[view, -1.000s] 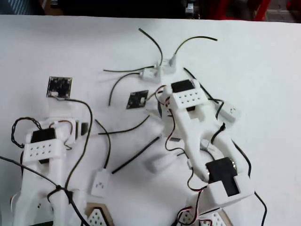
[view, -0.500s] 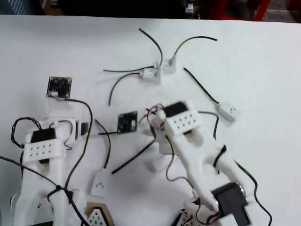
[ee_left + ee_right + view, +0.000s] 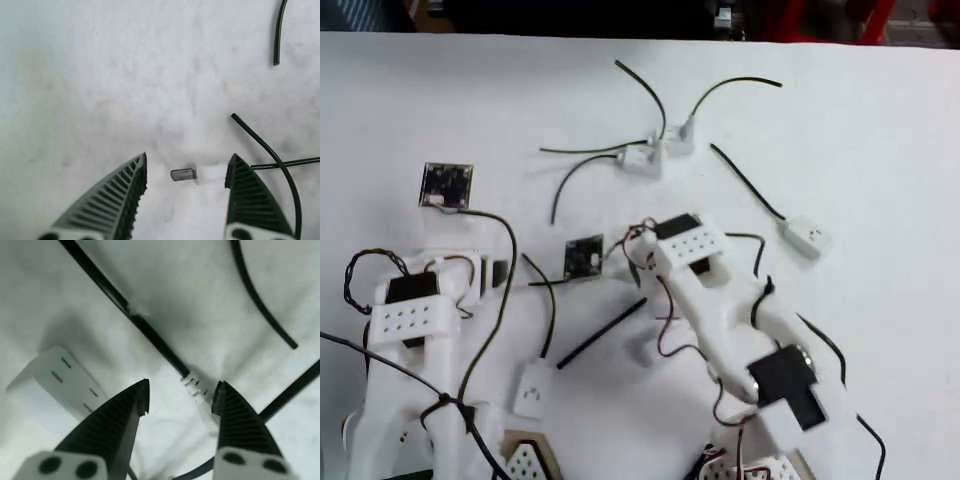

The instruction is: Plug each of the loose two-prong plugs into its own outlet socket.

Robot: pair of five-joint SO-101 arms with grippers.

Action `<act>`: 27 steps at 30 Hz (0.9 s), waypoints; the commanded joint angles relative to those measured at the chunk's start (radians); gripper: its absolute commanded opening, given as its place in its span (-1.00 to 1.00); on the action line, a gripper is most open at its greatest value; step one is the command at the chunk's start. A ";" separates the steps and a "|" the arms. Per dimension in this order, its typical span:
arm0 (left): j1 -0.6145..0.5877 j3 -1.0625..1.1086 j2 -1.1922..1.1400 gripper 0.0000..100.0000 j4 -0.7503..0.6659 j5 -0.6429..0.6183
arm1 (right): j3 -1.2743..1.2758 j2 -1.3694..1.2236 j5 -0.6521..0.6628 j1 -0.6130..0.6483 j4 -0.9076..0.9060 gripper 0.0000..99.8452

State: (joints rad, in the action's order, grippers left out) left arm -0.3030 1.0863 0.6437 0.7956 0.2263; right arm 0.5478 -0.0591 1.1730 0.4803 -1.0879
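While R gripper [image 3: 181, 391] gapes round plug [image 3: 196, 386], outlet [image 3: 60, 382] sits beside, prob. apart.

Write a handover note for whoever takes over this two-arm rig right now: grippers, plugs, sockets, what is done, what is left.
Left gripper: jaws open, empty, a loose plug lying on the table between them.
Right gripper: jaws open, empty, a corded plug beside one jaw; a socket block lies close by, not joined to it.
High view: a left block lies by the left arm, a right block beyond the right arm.
Done: neither plug is seated.
Left: grasp each plug, push it into a socket.
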 commanded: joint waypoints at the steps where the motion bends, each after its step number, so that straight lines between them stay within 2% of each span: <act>1: -0.021 -0.003 0.033 -0.50 -0.018 -0.003 | -0.018 -0.042 0.002 -0.024 0.073 -0.67; 4: -0.024 -0.003 0.033 -0.50 -0.018 -0.003 | -0.018 -0.074 0.000 -0.038 0.091 -0.74; 8: -0.024 -0.003 0.033 -0.50 -0.018 -0.003 | -0.020 -0.093 0.000 -0.054 0.088 -0.97; 15: -0.024 -0.003 0.033 -0.50 -0.018 -0.003 | -0.025 0.076 -0.008 -0.076 0.008 -0.97; 20: -0.024 -0.003 0.033 -0.50 -0.018 -0.003 | -0.025 0.234 -0.167 -0.071 -0.024 -0.97; 27: -0.024 -0.003 0.033 -0.50 -0.018 -0.003 | -0.025 0.295 -0.479 -0.077 0.031 -0.97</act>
State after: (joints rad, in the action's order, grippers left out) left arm -0.3199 1.0863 0.6437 0.7956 0.2263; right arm 0.5401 0.1818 0.8048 0.4143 -1.0879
